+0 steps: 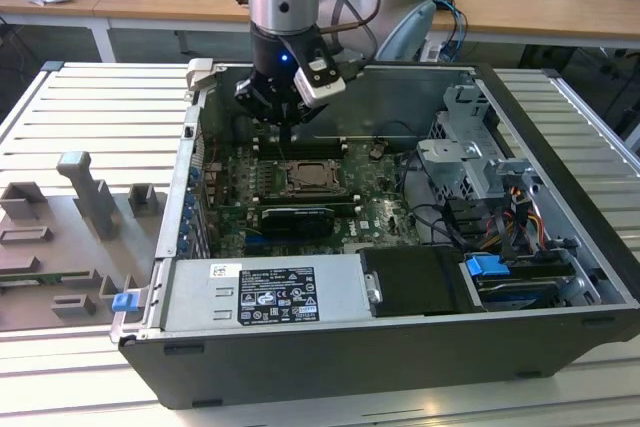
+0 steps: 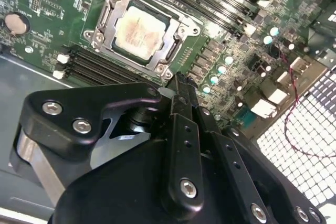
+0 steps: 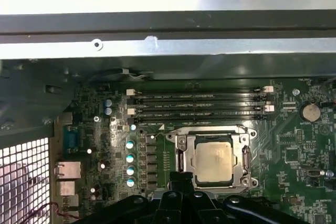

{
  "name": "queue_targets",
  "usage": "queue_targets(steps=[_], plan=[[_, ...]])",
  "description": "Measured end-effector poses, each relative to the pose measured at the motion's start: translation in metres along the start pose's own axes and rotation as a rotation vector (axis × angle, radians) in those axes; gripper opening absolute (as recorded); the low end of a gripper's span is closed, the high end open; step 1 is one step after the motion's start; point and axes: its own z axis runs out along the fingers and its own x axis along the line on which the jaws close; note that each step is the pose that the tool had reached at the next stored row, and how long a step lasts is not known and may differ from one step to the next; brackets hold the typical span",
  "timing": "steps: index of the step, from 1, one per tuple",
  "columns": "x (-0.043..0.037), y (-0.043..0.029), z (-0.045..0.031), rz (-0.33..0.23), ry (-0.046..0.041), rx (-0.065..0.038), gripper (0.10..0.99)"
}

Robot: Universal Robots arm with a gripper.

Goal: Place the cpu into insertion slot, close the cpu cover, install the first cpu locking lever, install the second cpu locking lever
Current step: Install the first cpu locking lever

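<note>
while cpu [image 3: 213,161] sits covered, fingers [image 2: 181,90] hover nearby.

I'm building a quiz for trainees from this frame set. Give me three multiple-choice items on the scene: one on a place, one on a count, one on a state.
1. Where does the cpu lie?
A. in the insertion slot
B. in the gripper
C. on the grey tray outside the case

2. How many long black memory slots lie side by side next to the socket in the first wrist view?
A. one
B. four
C. eight

3. How does the cpu cover stand?
A. swung upright
B. down flat around the chip
C. taken off

Answers: 1 A, the pale chip top sits inside the insertion slot in both wrist views. 2 B, four parallel slots show there. 3 B, the silver frame lies flat with the chip showing through its window, while the gripper hangs beside the socket.
</note>
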Motion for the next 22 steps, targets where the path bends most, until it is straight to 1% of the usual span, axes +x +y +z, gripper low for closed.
queue_targets(steps=[2, 4, 6, 7, 9, 15, 16, 19, 22], plan=[[0.0001, 0.0000, 0.0012, -0.038, 0.0015, -0.002, 0.106], [0.0004, -0.0001, 0.0019, -0.064, 0.0026, -0.003, 0.106], [0.0031, -0.0001, 0.0024, -0.064, 0.0023, -0.003, 0.106], [0.0058, -0.0001, 0.0025, -0.064, 0.0022, -0.003, 0.106], [0.0138, -0.0002, 0.0032, -0.064, 0.0003, -0.004, 0.106], [0.0252, 0.0006, 0.0069, -0.067, -0.0013, -0.004, 0.106], [0.0258, 0.0022, 0.0077, -0.068, -0.0013, -0.004, 0.106], [0.0283, 0.0117, 0.0112, -0.068, -0.0014, -0.007, 0.106], [0.0297, 0.0172, 0.0131, -0.068, -0.0014, -0.007, 0.106]])
